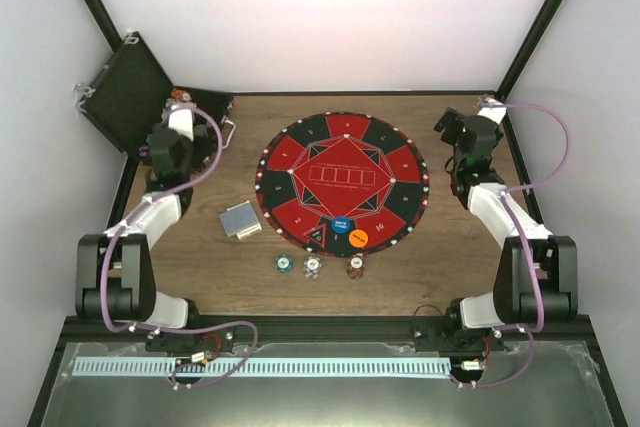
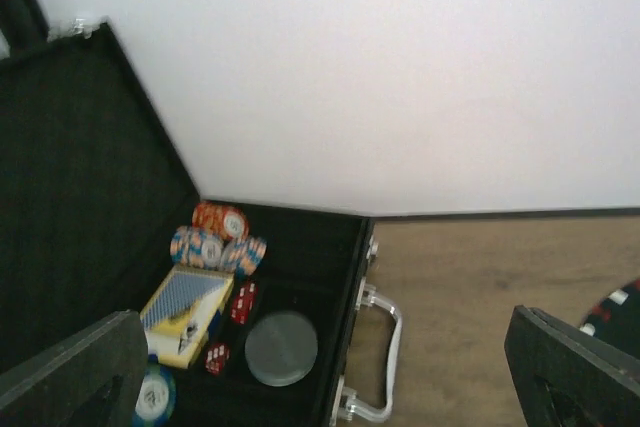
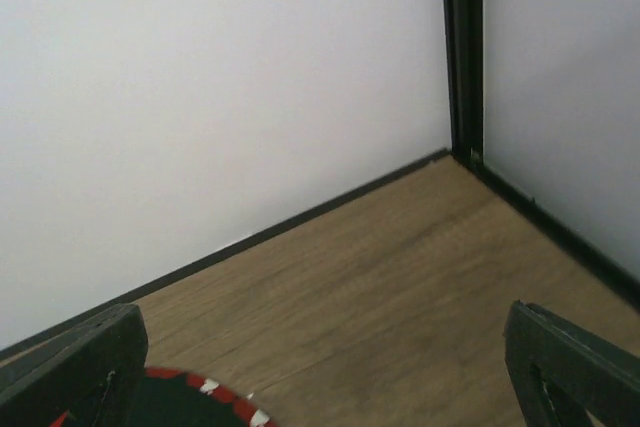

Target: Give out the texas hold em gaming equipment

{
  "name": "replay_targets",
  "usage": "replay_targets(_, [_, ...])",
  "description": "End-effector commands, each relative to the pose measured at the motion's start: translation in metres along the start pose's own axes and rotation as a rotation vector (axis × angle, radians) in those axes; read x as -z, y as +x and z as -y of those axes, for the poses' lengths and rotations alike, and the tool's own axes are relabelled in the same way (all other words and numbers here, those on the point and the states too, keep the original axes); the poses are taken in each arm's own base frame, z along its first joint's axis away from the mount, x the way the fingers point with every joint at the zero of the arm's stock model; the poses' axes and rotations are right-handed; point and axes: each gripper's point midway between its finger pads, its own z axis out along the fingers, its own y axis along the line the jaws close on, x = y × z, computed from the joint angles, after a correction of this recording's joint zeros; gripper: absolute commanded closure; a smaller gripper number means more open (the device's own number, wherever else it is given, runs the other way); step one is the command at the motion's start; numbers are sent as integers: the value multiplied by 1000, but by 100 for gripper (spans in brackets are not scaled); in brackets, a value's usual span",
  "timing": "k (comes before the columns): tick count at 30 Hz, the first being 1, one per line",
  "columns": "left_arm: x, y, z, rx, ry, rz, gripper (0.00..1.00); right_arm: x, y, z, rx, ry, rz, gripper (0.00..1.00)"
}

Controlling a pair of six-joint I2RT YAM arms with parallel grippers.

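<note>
Though wide apart and empty, both jaws — left near case, right near mat.

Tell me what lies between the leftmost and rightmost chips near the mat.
A third chip, nearer the leftmost chip; the top view shows it.

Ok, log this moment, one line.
left pincer open facing black hard case; right pincer open over wooden table; grey-blue card deck, three striped chips beside red-and-black mat; blue disc, orange disc on mat
</note>
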Motion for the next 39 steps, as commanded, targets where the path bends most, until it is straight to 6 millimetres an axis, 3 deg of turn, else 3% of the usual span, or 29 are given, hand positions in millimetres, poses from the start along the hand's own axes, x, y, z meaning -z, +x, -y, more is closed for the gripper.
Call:
replay_targets(1, [10,15,12,-50,124,-276,0,12,20,8,-225,50,-202,0])
replay_targets(3, [16,6,14,-38,162,-296,0,17,24,-23,-193,-124,-268,0])
replay_targets(7, [32,-8,18,-16,216,-315,0,46,57,-91,-74,-320,-428,0])
replay_targets(11, [47,-15,23,-18,268,-341,0,108,105,-168,115,-456,-527,0])
replay_targets(16, [58,-9,24,-53,297,-406,0,181,173,-228,255,-580,-706,0])
replay_targets(18, [61,-4,23,-60,305,-439,0,201,198,-243,316,-585,-767,1])
replay_targets(22, [66,0,26,-68,338,-484,0,231,239,-259,412,-605,-880,7])
replay_targets(25, [72,-1,29,-77,368,-494,0,244,262,-259,447,-605,-943,14])
replay_targets(35, [84,-10,36,-77,414,-495,0,257,308,-235,508,-570,-1103,25])
replay_targets(39, [86,-11,35,-73,413,-504,0,260,317,-231,522,-567,-1128,32])
